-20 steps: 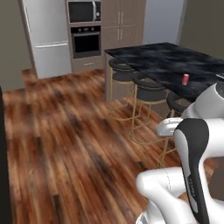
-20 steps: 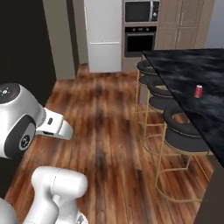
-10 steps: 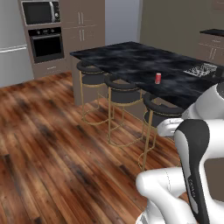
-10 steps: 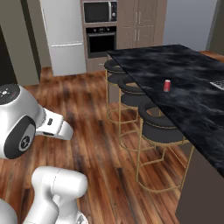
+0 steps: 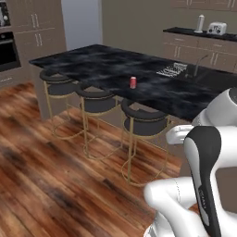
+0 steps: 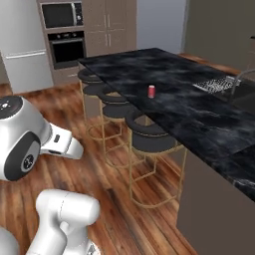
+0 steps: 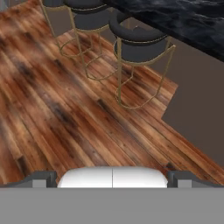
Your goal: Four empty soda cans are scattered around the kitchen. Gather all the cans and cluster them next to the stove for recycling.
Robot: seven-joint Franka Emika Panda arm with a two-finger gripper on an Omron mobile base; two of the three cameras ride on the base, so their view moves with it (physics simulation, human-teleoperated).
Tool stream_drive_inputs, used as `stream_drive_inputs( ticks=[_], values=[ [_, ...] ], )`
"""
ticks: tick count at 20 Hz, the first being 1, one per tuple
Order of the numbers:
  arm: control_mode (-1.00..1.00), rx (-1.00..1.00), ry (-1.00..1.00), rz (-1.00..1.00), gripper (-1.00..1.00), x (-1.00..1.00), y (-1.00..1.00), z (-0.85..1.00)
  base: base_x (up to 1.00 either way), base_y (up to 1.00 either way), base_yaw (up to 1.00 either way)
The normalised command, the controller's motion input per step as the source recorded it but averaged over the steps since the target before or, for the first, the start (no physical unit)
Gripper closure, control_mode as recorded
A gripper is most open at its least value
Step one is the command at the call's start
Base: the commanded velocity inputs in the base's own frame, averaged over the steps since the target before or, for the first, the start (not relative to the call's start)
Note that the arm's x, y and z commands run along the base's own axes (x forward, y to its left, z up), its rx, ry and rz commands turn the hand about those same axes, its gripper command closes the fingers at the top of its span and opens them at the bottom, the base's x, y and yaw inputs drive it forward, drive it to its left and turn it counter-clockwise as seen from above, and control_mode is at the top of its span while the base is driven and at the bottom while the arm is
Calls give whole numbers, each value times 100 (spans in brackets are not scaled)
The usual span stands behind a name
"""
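While the pincer [image 7: 112,177] hung low over the wooden floor [image 7: 57,113], its two white fingers met at the bottom middle of the hand view, with nothing between them, so it was closed and empty. Ahead of it and to its left ran the bare planks; ahead and slightly right stood the nearest bar stool [image 7: 139,46], black-cushioned on thin gold legs, with two more stools [image 7: 89,17] in a row beyond it toward the upper left. Further right rose the dark side panel of the kitchen island [image 7: 199,118], whose black marble top [image 7: 183,17] lay above the stools, higher than the pincer.

From the left base view, the red soda can [image 5: 133,82] stood upright on that black top, well ahead of the arm, near the edge above the stools and between the second and third of them [image 5: 143,122]. A dish rack [image 5: 172,70] and a faucet [image 5: 199,65] sat further along the island to the can's right; on the rear counter stood a tall white canister [image 5: 200,23] just beside a toaster [image 5: 217,28].

From the right base view, the same can [image 6: 152,91] stood alone on the marble, apart from the rack [image 6: 216,84]; a built-in oven [image 6: 67,47] with a microwave [image 6: 61,15] above it stood beside a pale refrigerator [image 6: 22,55] far off to the left
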Motion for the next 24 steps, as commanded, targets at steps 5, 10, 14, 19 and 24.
stream_drive_inputs(
  ticks=[5,10,14,19,24],
  values=[
    [100,0,0,0,-100,0,0,0,38,-14,-31],
    [100,0,0,0,-100,0,0,0,48,-17,-27],
    [100,0,0,0,-100,0,0,0,51,-17,-25],
    [100,0,0,0,-100,0,0,0,51,-17,-25],
    [100,0,0,0,-100,0,0,0,42,-7,-19]
  ],
)
